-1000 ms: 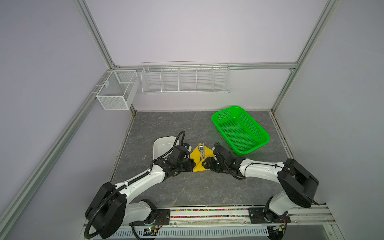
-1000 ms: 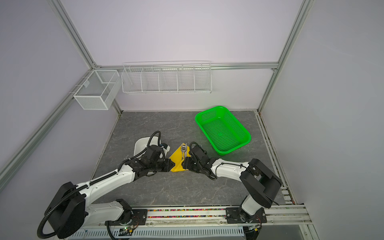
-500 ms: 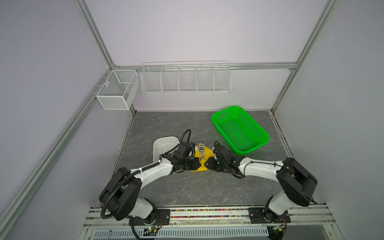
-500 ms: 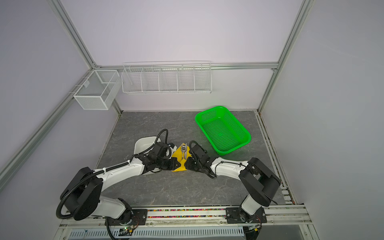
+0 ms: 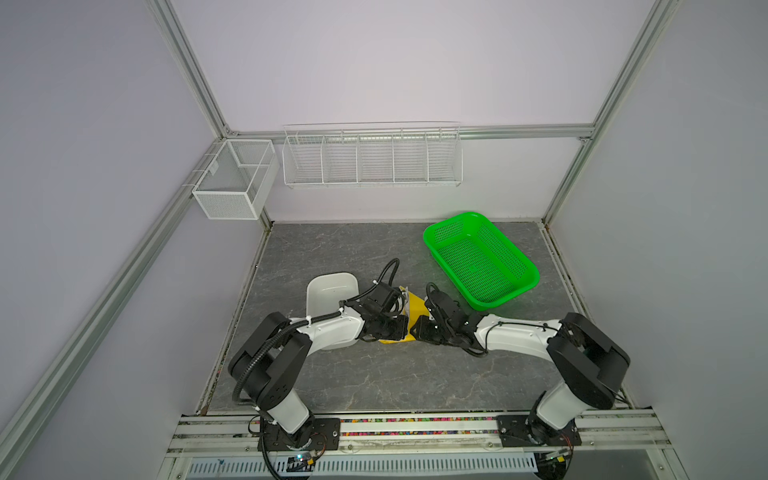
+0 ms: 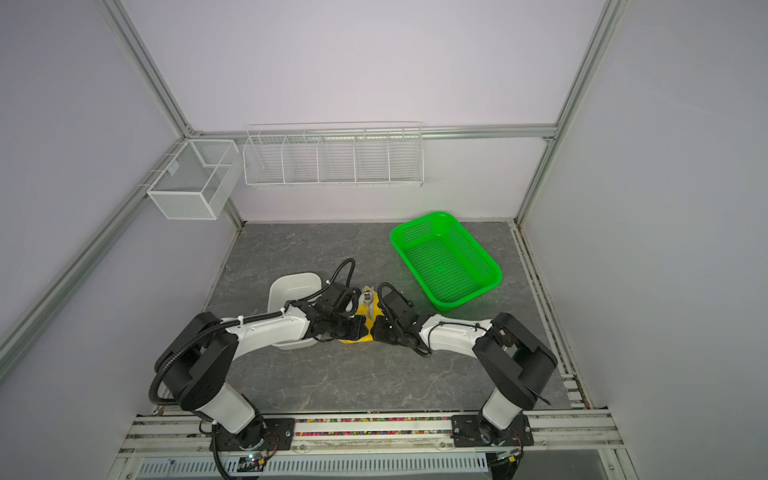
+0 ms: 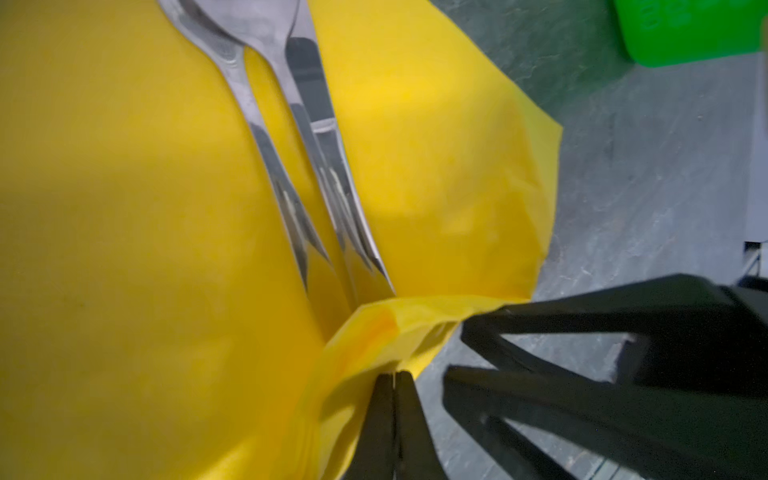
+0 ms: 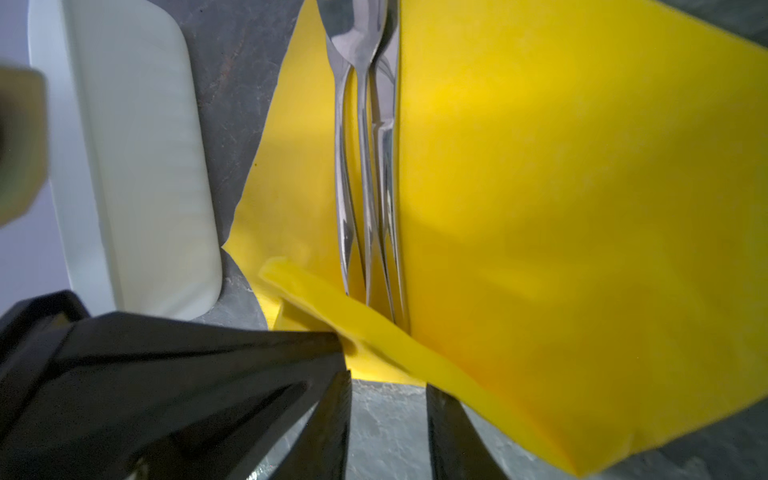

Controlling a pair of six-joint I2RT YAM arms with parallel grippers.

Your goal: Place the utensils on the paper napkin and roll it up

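At table centre, near the front edge: one paper napkin (image 5: 415, 305), bright yellow, lying on the grey tabletop (image 5: 374, 374), with its 6 o'clock edge lifted into a loose fold.

Item: utensils (image 6: 368, 301), slim silver metal, lying side by side along the middle of the napkin from 12 to 6 o'clock. Their near ends run under the raised fold. The right wrist view (image 8: 365, 166) shows three thin stems close together.

Item: left gripper (image 7: 392, 376), at about 7 o'clock of the napkin. Its fingers (image 7: 382, 415) are pressed together with no gap and pinch the folded napkin edge.

Item: right gripper (image 8: 388, 382), at about 5 o'clock of the napkin, tip to tip with the left one. Its fingers (image 8: 332, 415) stand a narrow gap apart, with bare tabletop showing between them. The fold lies across one finger; whether it is clamped cannot be told.

Item: white tray (image 5: 332, 286), at 9 o'clock of the napkin, partly under the left arm.

Item: green basket (image 5: 478, 266), at 2 o'clock, apart from the napkin.
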